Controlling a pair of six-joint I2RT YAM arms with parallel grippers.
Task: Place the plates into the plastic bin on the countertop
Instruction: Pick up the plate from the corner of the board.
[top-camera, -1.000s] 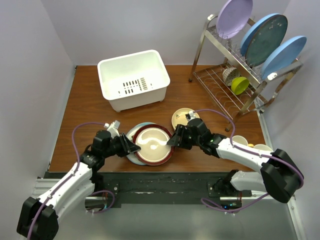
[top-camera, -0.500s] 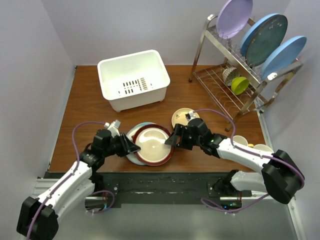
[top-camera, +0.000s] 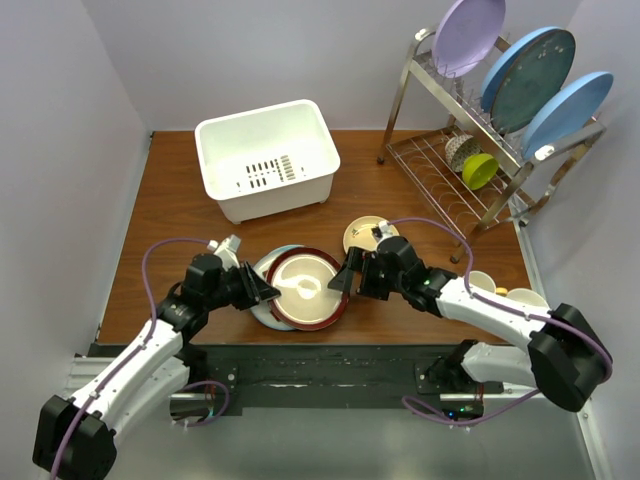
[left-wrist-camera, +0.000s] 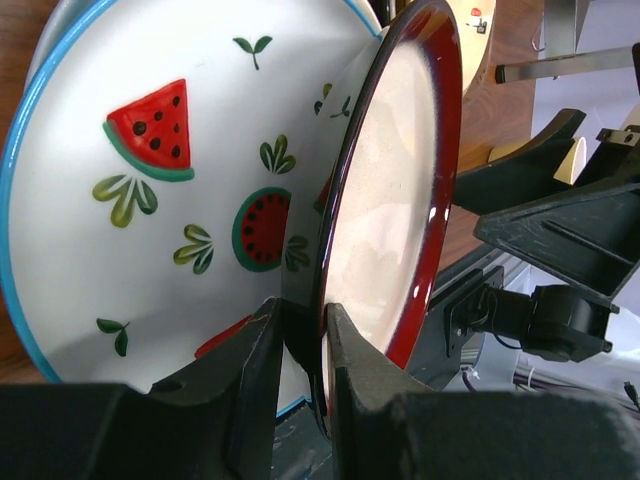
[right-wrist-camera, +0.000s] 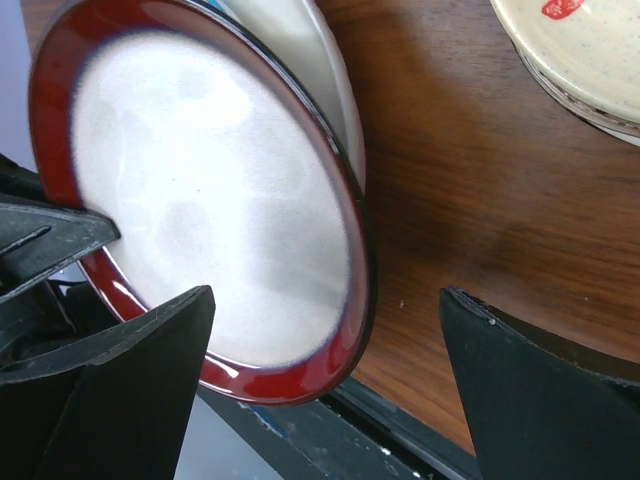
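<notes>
The maroon-rimmed cream plate (top-camera: 305, 290) is tilted up on the stack at the front of the countertop (top-camera: 170, 220). My left gripper (top-camera: 268, 290) is shut on its left rim; the left wrist view shows the gripper (left-wrist-camera: 300, 315) pinching the plate (left-wrist-camera: 390, 230) above the white plate with watermelon motifs (left-wrist-camera: 150, 220). My right gripper (top-camera: 342, 283) is open, and in the right wrist view its fingers (right-wrist-camera: 325, 295) straddle the plate's right edge (right-wrist-camera: 210, 200) without touching it. The small tan plate (top-camera: 365, 237) lies behind the right gripper. The white plastic bin (top-camera: 270, 185) stands empty at the back left.
A chrome wire rack (top-camera: 450, 170) stands at the back right with upright lilac (top-camera: 468, 32) and blue plates (top-camera: 530, 75) and a yellow cup (top-camera: 480, 170). Two pale cups (top-camera: 482, 282) sit by the right forearm at the right edge.
The maroon-rimmed plate has risen slightly, lifted at its left rim by the left gripper. The right gripper has opened wider.
</notes>
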